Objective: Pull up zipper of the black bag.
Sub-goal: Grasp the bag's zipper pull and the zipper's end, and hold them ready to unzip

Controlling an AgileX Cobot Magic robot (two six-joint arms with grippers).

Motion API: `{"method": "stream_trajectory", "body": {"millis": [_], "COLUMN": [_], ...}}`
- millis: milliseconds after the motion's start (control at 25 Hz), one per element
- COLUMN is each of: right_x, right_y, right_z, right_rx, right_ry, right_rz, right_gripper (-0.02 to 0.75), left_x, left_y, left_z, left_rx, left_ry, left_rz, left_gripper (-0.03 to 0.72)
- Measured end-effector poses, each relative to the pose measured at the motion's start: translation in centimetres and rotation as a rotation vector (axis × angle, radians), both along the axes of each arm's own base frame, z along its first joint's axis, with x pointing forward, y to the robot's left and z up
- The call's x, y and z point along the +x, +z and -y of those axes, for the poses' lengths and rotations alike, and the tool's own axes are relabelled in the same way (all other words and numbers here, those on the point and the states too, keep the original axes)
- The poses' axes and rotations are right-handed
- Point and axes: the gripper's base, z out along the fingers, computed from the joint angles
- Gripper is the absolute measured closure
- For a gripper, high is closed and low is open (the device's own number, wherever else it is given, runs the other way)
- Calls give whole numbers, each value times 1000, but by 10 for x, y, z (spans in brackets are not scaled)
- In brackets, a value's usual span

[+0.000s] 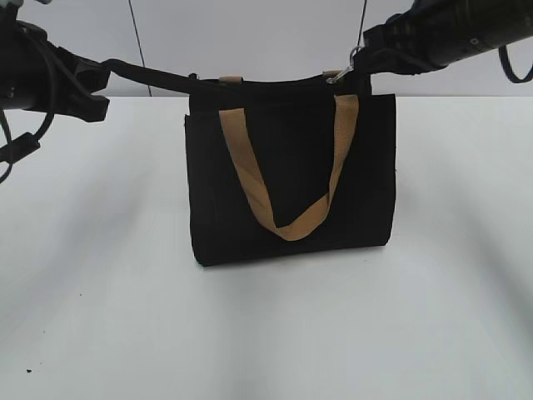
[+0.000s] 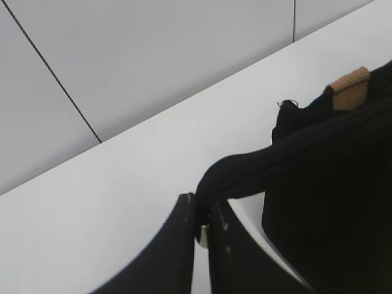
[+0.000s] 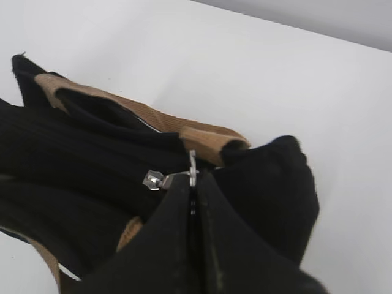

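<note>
The black bag (image 1: pixel 291 158) stands upright mid-table, its tan handle (image 1: pixel 250 179) hanging down the front. The zipper (image 1: pixel 275 81) runs along its top edge. My left gripper (image 1: pixel 104 71) is shut on the zipper's black tail strip (image 2: pixel 257 165), which is pulled out to the left; in the left wrist view the jaws (image 2: pixel 202 205) pinch its end. My right gripper (image 1: pixel 358 62) is at the bag's top right corner, shut on the silvery pull tab (image 1: pixel 336 77). In the right wrist view the jaws (image 3: pixel 195 184) clamp the tab (image 3: pixel 192 166) next to the slider (image 3: pixel 153 179).
The white table (image 1: pixel 100 317) extends around the bag on all sides. A pale wall (image 1: pixel 250 33) with thin dark seams stands right behind it. Both arms hover at the height of the bag's top, one on each side.
</note>
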Motion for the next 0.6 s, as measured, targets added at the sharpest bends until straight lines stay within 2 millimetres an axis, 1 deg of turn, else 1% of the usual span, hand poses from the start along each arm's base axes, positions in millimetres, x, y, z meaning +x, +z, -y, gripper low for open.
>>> {"method": "stream_trajectory", "body": {"millis": [80,160,320,400,440,480,520,560,600], "right_x": [2,2,0,-1,-3,-4,-6,-8,-10], "right_y": [2,1,0,0,1,1,1,2,1], "right_z": [12,18,18,12,9,4,0,-6,-9], "right_rx": [-4,0,9,3,-4,-7,-9,-9,-6], "right_ry": [-25,-27,-13,17,37,56,77,97,111], "right_rz": [2,-14,-34,-28,-21,-17,-17,-19,-24], "right_gripper": [751,751,751,728,696,646,567,456,375], "left_x": [0,0,0,0,0,0,-1,-2,-3], "left_y": [0,0,1,2,2,2,2,2,2], "left_z": [0,0,1,2,2,3,4,7,10], "left_rx": [0,-3,-43,-85,-102,-109,-115,-124,-133], "left_ry": [0,-3,7,25,30,30,28,27,27], "left_rz": [0,1,-7,-19,-23,-25,-27,-33,-41], "left_gripper": [662,662,662,657,640,608,545,461,384]}}
